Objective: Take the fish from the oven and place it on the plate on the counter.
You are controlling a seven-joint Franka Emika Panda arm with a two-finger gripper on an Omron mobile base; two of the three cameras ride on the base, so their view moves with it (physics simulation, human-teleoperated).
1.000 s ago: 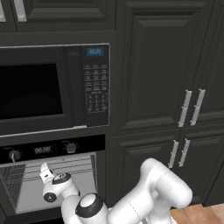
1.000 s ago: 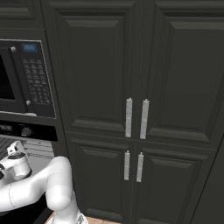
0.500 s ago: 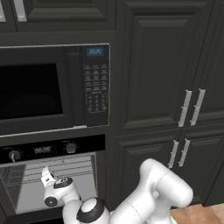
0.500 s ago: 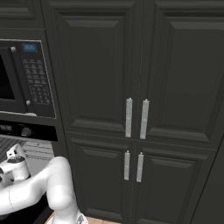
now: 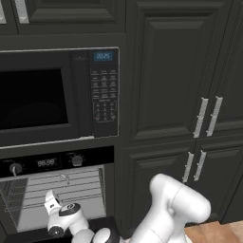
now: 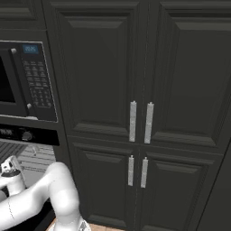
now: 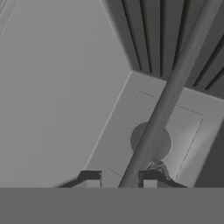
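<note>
1. We face a wall of dark cabinets [image 5: 171, 71], with a microwave [image 5: 57, 95] at the upper left of the left base view.
2. Below it the oven [image 5: 57, 197] stands open, grey racks showing.
3. Our gripper [image 7: 120, 178] sits at the bottom of the hand view, a rack bar [image 7: 170, 87] running between its part-closed fingers.
4. We cannot make out the fish or its axis; whether anything is gripped, we cannot tell.
</note>
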